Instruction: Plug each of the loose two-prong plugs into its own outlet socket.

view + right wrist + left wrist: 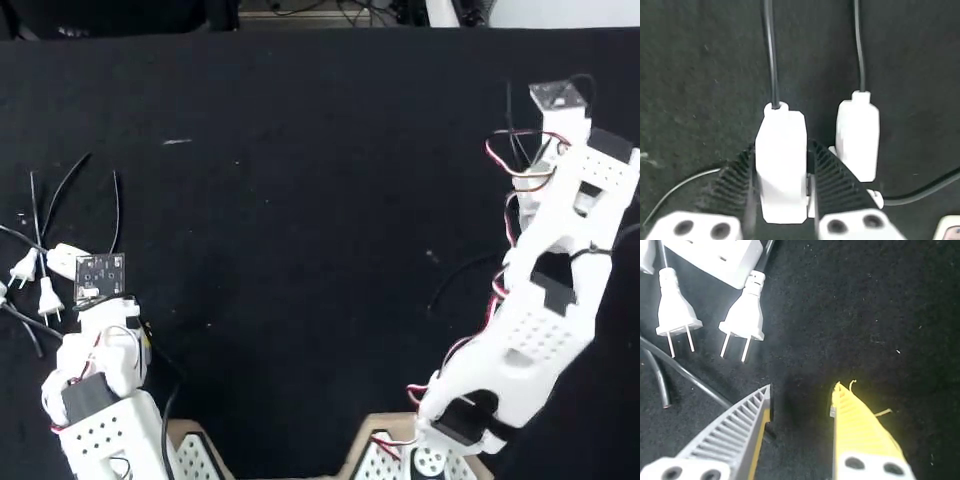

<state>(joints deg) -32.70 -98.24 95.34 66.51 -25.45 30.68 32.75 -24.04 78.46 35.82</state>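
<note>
Two loose white two-prong plugs (pixel 675 310) (pixel 745 320) lie side by side on the black cloth, prongs toward my left gripper (pixel 802 395), which is open and holds nothing a short way from them. Just beyond them lies a white outlet strip (pixel 715 257). In the high view these plugs (pixel 25 268) (pixel 48 295) sit at the far left, by the left arm (pixel 100 400). My right gripper (pixel 782 147) is shut on the body of a white outlet socket, whose black cord runs away from it. A second white outlet socket lies close beside it.
Thin black cords (pixel 60 190) spread over the cloth at the far left. The right arm (pixel 540 300) stretches up the right side, with a loose black cable (pixel 460 275) beside it. A white object's corner (pixel 947 232) shows near the right gripper.
</note>
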